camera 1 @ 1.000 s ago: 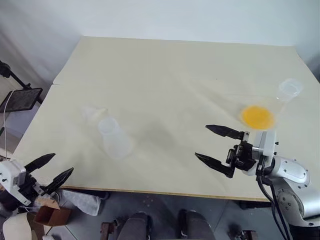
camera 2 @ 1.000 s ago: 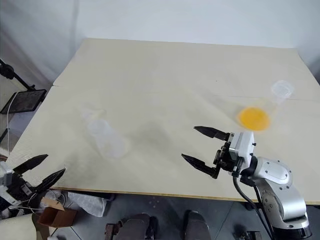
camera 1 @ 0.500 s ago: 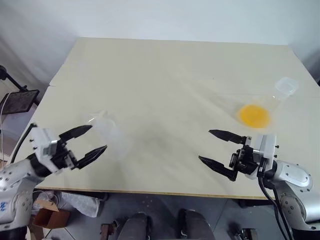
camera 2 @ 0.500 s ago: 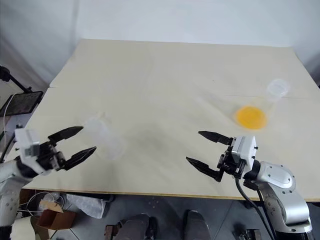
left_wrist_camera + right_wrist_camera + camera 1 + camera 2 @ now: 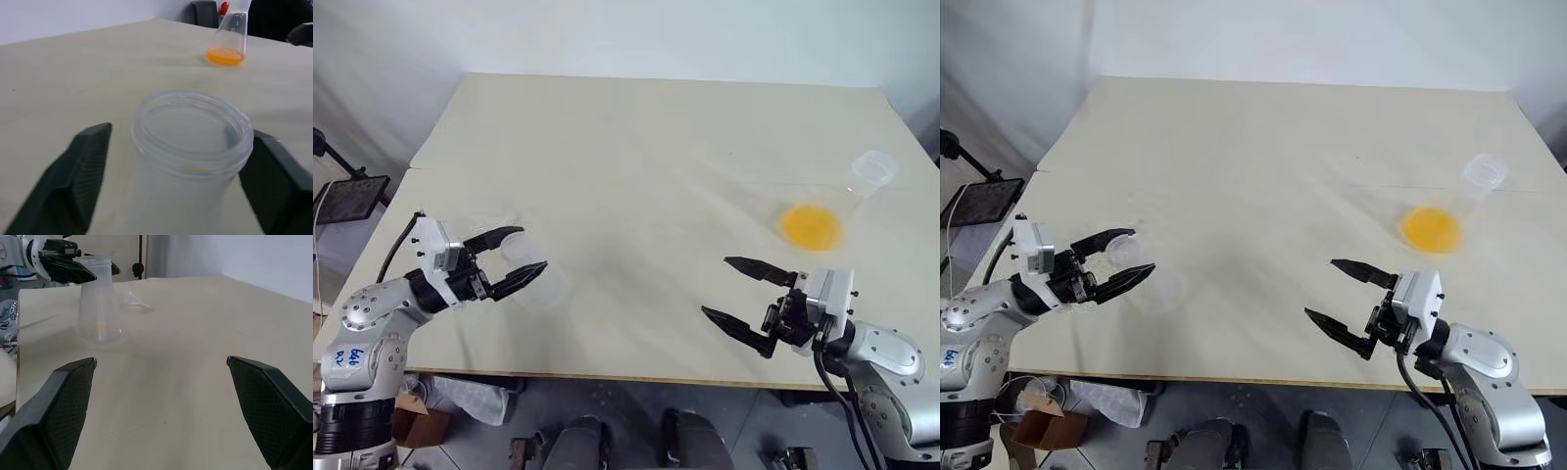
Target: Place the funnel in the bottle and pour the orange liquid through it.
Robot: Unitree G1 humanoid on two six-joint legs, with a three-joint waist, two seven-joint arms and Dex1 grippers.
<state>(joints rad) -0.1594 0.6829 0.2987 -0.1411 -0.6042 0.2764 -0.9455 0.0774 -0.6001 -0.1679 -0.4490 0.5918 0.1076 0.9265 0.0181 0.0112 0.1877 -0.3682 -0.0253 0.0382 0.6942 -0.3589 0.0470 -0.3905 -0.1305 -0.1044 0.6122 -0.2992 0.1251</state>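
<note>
Left eye view: no brand or printed label is seen on any of the glassware; blue handwritten marks are seen on the left arm's casing (image 5: pixel 345 358), too small to be read with certainty. The bottle (image 5: pixel 536 277) is stood upright on the bench (image 5: pixel 636 147) near its front-left corner, close to the front edge. Its neck is bracketed by the left pincer (image 5: pixel 530 249), whose fingers are parted on either side of the rim; in the left wrist view a gap is seen between one finger (image 5: pixel 90 166) and the neck, so nothing is gripped. The funnel (image 5: pixel 136 300) is lying on the bench just beside the bottle, on the side away from the right pincer. The orange liquid (image 5: pixel 815 225) is held in the bottom of a larger clear flask (image 5: pixel 869 176), set towards the right edge of the bench, well apart from the bottle. The right pincer (image 5: pixel 715 286) is held wide open above the front part of the bench, with nothing between its fingers and the flask behind it and to the right. A wide bare stretch of bench is left between the bottle and the flask, and the whole far half is bare too. A faint seam is seen running across the bench. Off the left edge a dark panel on a stand (image 5: pixel 347 196) is seen, and a cardboard box (image 5: pixel 406 423) on the floor below the front-left corner.
</note>
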